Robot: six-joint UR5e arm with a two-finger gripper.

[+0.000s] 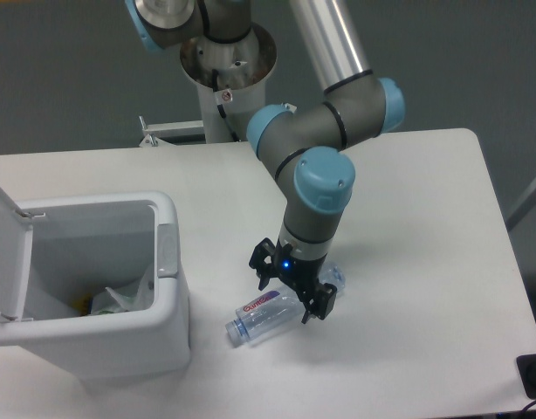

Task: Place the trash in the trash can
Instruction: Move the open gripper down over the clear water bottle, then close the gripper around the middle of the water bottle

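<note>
white table (425,201), dark grey wall behind. gripper (291,296) spread open above the lying bottle (266,312), gripping nothing. bin (93,288) open, wrapper (120,298) inside.
</note>
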